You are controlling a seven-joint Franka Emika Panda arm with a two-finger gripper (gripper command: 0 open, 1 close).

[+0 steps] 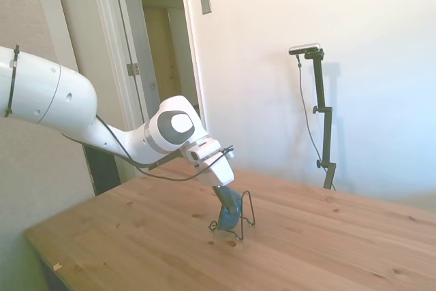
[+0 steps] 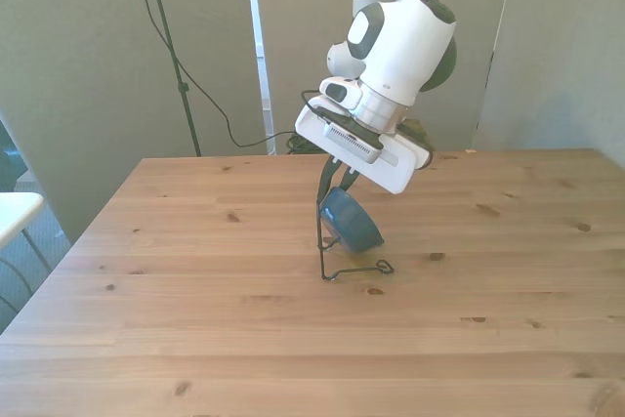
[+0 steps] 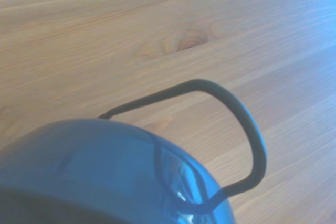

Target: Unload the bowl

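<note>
While my gripper (image 2: 337,181) is tilted down over the middle of the counter (image 2: 195,319), my fingers (image 2: 328,178) are clamped on the rim of the bowl (image 2: 352,220). It's teal-blue, glossy, tipped on its side and hanging just below my fingertips. In the side view the bowl (image 1: 229,212) sits inside the wire stand (image 1: 238,219), which wraps around it; I can't tell whether the two touch. The stand's base (image 2: 356,269) rests on the counter directly under my fingers, with one looped foot poking out toward the front view's right. From the wrist view, the bowl's curved outside (image 3: 105,171) fills the near part, with a stand loop (image 3: 247,124) arching just past it over bare wood.
</note>
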